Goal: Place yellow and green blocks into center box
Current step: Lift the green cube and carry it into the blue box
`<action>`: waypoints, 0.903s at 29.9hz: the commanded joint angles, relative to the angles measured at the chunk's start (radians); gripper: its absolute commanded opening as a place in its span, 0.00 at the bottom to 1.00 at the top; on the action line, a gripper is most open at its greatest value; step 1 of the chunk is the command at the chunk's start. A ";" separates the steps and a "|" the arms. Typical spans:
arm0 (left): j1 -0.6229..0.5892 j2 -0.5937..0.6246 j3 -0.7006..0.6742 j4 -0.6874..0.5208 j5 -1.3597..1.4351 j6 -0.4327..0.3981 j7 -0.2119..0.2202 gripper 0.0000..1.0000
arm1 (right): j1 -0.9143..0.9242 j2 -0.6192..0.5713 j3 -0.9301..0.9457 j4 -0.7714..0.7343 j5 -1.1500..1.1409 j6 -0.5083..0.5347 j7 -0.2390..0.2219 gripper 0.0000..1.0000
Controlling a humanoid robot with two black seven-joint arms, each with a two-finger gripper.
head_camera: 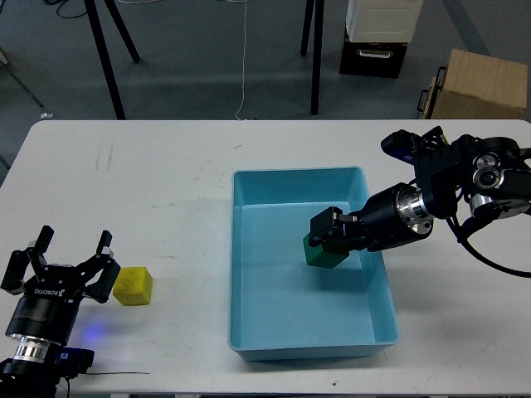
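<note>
A green block (323, 253) is held in my right gripper (326, 233), which is shut on it over the middle of the light blue box (249, 249). The right arm reaches in from the right across the box's right wall. A yellow block (133, 285) lies on the white table left of the box. My left gripper (60, 257) is open at the front left, its fingers spread just left of the yellow block, not touching it.
The white table (166, 191) extends around the box. Beyond its far edge are black stand legs (106, 58), a hanging cable, a black-and-white case (377, 37) and a cardboard box (477, 83) on the floor.
</note>
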 commanded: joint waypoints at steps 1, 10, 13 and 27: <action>0.000 0.000 0.000 0.000 0.000 0.000 0.000 1.00 | -0.013 0.004 -0.002 0.001 -0.001 0.000 -0.001 0.22; -0.003 0.000 0.000 0.000 0.000 0.000 0.000 1.00 | -0.070 0.048 -0.002 -0.002 -0.007 -0.020 -0.003 0.26; -0.003 0.000 0.000 0.000 0.000 0.000 0.000 1.00 | -0.071 0.053 -0.003 -0.002 -0.007 -0.041 -0.003 0.32; -0.003 -0.001 0.000 0.000 0.006 0.000 0.000 1.00 | -0.064 0.044 -0.008 -0.001 0.033 -0.057 -0.001 0.98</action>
